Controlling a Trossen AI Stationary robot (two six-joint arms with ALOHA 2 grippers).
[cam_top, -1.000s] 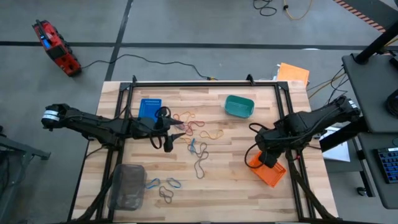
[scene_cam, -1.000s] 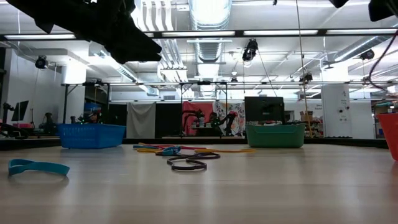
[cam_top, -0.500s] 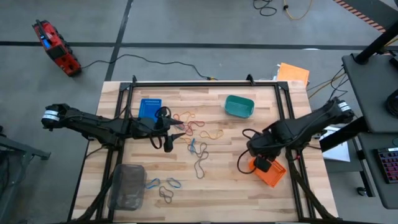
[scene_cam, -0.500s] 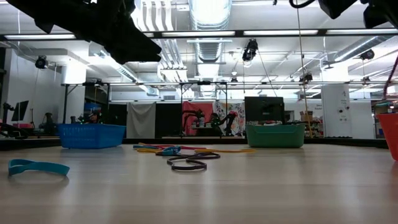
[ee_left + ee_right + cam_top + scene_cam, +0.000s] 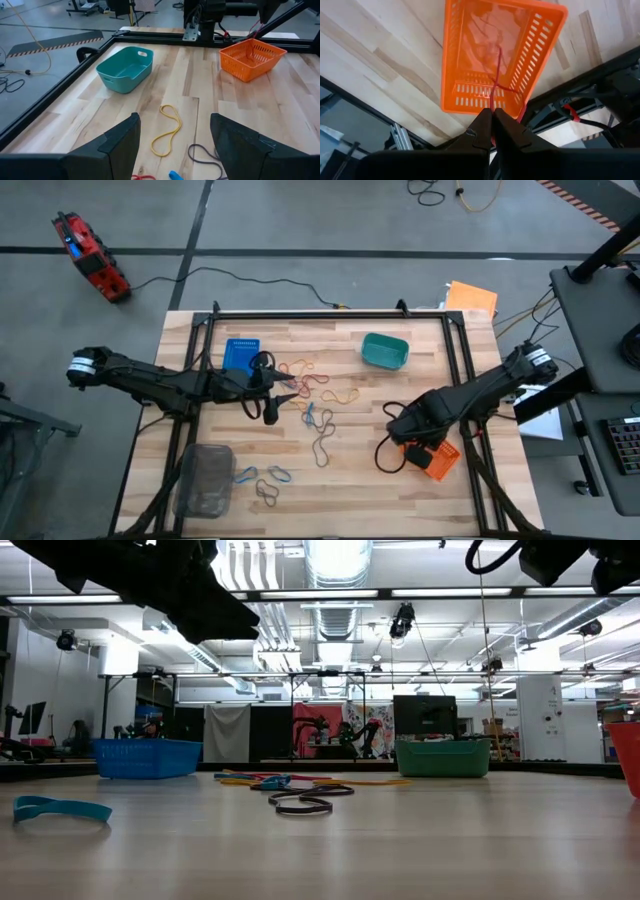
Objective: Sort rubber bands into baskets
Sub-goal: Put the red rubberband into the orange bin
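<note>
Left tool (image 5: 268,392) hangs with jaws spread wide and empty above loose rubber bands (image 5: 318,392) mid-desk (image 5: 370,480). Right tool (image 5: 492,131), jaws closed, pinches an orange-red band (image 5: 496,75) above the orange basket (image 5: 540,45).

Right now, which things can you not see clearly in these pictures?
- Orange basket, high view: the right gripper and its arm cover part of it.
- Orange basket, low view: cut off by the right edge.
- Clear basket, high view: contents too small to tell.
- Rubber bands, high view: number too small to count.
</note>
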